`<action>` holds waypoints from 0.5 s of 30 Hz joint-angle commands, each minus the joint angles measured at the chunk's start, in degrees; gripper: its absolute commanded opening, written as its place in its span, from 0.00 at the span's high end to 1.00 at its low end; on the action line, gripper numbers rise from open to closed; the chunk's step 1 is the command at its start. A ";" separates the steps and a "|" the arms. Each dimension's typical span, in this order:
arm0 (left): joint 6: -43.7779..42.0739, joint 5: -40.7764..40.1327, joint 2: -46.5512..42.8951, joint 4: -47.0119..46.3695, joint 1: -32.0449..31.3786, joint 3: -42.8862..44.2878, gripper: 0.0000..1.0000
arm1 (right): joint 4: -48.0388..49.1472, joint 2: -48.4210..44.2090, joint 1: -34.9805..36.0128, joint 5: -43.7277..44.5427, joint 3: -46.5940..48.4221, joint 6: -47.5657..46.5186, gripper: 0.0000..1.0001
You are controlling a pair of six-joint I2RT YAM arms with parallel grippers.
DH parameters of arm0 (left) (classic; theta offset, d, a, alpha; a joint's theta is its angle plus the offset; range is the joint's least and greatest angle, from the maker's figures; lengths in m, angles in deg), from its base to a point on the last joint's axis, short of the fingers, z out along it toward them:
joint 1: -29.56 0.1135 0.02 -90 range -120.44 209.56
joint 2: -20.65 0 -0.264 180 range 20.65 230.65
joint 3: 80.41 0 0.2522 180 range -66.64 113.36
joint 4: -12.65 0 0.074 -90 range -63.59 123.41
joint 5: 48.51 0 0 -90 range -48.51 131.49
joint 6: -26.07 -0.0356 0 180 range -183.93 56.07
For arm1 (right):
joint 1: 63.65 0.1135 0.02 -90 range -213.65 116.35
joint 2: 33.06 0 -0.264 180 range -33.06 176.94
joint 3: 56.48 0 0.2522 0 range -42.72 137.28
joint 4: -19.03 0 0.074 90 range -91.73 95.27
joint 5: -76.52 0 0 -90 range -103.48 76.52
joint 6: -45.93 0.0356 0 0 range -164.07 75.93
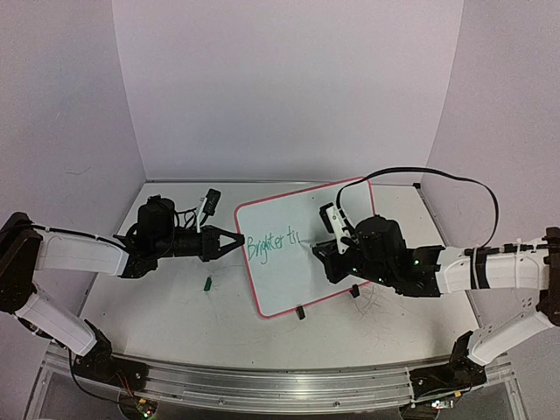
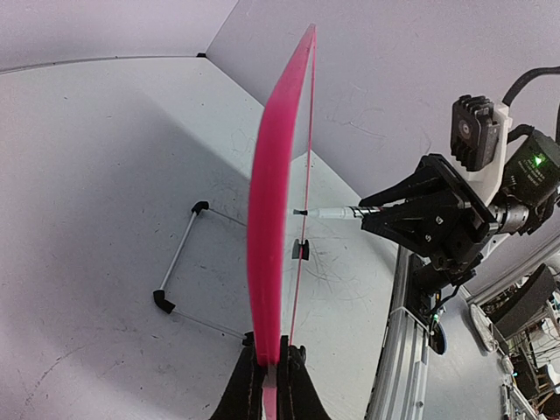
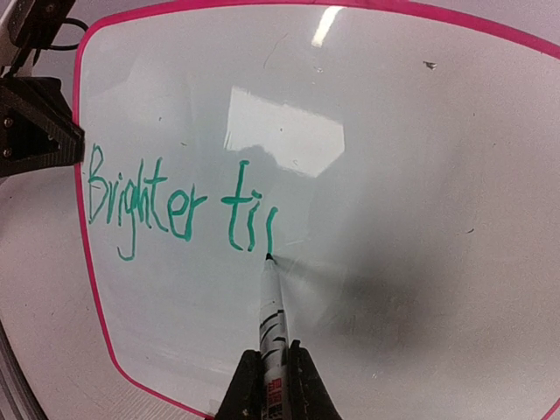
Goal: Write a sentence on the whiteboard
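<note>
Mid-word. The sentence (image 3: 175, 210) reads "Brighter ti" plus one short downstroke, in green, left-centre of the right wrist view.

Right claw (image 3: 271, 354) is pinched shut on the marker (image 3: 271, 306) at bottom centre of that view. The tip is touching the whiteboard (image 3: 420, 175) at the foot of that last stroke.

Left claw (image 2: 267, 354), bottom centre of the left wrist view, is clamped on the board's pink rim. In the top view that is the board's left edge, just beside the "B". The board stands tilted at mid-frame on the surface (image 1: 157, 306).

How I'd do this step:
- Use light tip pressure. The board is braced only at one edge and by its stand, so a hard push will likely flex or swing it.
- Short strokes, small lifts between letters.
- Match the letter height of "Brighter" and hold the baseline; "ti" already sits slightly lower.
- There's plenty of bare white toward the right of the frame, so no need to cramp.
- Left arm holds rigid while the tip is down.

Small green thing (image 1: 208, 283) lies on the surface below the left claw, probably the cap. It's out of the way.
</note>
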 commanded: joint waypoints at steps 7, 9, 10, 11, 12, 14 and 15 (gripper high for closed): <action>-1.23 -0.81 -2.13 -0.53 0.09 1.28 1.00 | 3.27 1.81 0.06 2.91 2.55 -0.34 1.00; -1.25 -0.78 -2.11 -0.52 0.12 1.26 1.00 | 3.31 2.04 0.06 3.25 2.96 -0.49 1.00; -1.25 -0.77 -2.07 -0.55 0.12 1.27 1.00 | 3.32 2.13 0.07 3.41 3.11 -0.53 1.00; -1.25 -0.75 -2.01 -0.55 0.10 1.32 1.00 | 3.36 2.20 0.07 3.54 3.25 -0.58 1.00; -1.25 -0.75 -2.04 -0.56 0.08 1.35 1.00 | 3.39 2.27 0.06 3.70 3.38 -0.62 1.00; -1.25 -0.74 -2.12 -0.50 0.12 1.30 1.00 | 3.44 2.42 0.06 3.99 3.64 -0.65 1.00; -1.25 -0.74 -2.14 -0.48 0.13 1.29 1.00 | 3.47 2.48 0.08 4.16 3.72 -0.65 1.00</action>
